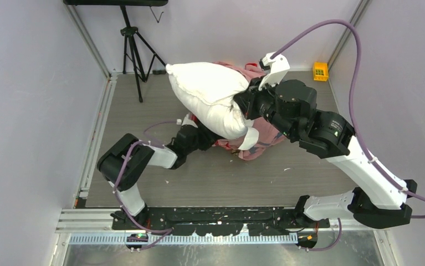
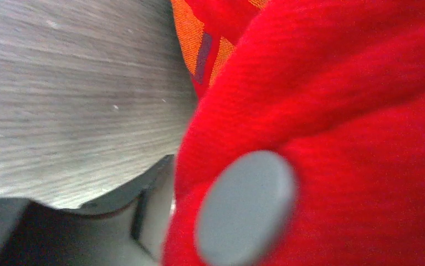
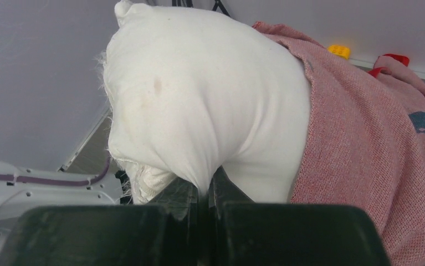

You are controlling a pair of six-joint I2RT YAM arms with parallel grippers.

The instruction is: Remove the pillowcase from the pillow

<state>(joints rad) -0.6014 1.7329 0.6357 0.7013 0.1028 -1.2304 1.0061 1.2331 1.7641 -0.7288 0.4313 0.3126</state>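
Near the middle of the worktop, the left gripper reaches under the lifted bundle. Its view shows one grey pad sunk in bulging red pillowcase; the other finger is hidden, so I cannot tell whether it grips.

Just beyond, the right gripper is pinched tight on a fold of the pillow and holds it up off the worktop, toward the far edge.

The pillowcase is turned pink side out. It hangs off the pillow's right side, sagging to the worktop and bunching behind.

Both look light and soft. The pillow should squash and bulge rather than slide, and the knit-like cloth likely clings and stretches. The best hold is probably the cloth's loose hem, pulled away from the pinched pillow.
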